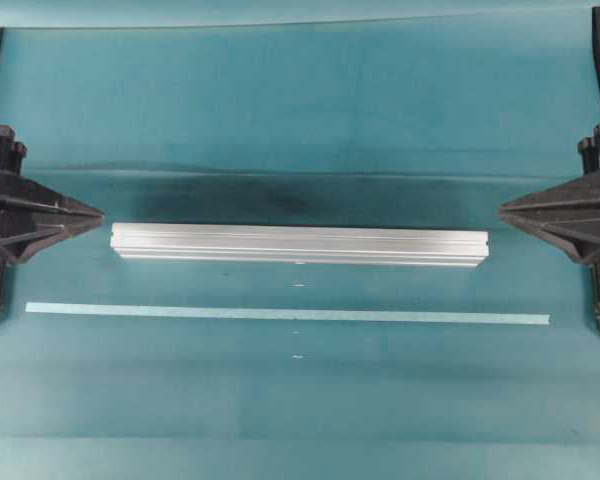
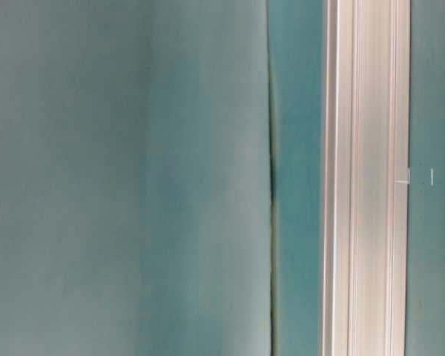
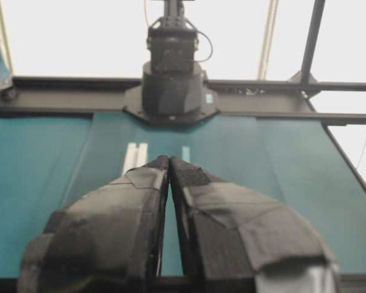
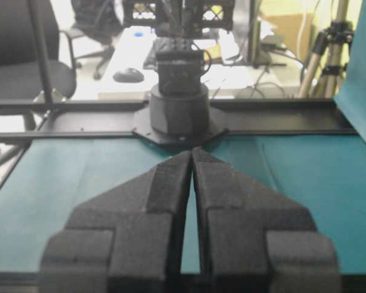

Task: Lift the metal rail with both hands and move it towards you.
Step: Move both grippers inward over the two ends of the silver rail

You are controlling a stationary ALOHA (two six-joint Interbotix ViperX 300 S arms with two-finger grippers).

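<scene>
Nearest the lens in each wrist view sit two black wedge-shaped fingers, pressed tip to tip. Two grippers are present in all. Left gripper point(image 1: 98, 213): jaws closed to a narrow seam, holding nothing, its point aimed toward the middle of the worktop point(image 1: 300, 400). Right gripper point(image 1: 502, 211): jaws likewise drawn together with only a slit between them, empty, pointing back toward the left one.

One metal rail point(image 1: 300, 245) lies flat on the teal worktop between the two sets of jaws, lengthwise along the line joining them. Its left end lies just beside the left tips and slightly toward the viewer's side of them; its right end lies near the right tips, with a small gap. Neither gripper touches it. In the table-level view the rail point(image 2: 365, 178) shows its lengthwise grooves at close range.

One thin pale tape strip point(image 1: 287, 314) lies parallel to the rail on the near side, apart from it, and runs longer than the rail at both ends. A few tiny white marks point(image 1: 299, 286) sit on the cloth near the strip's middle.

Beyond each closed pair of jaws, the opposite arm's base is seen: one point(image 3: 172, 79) from the left wrist, one point(image 4: 180, 101) from the right. Nothing lies between the jaws and the rail ends.
</scene>
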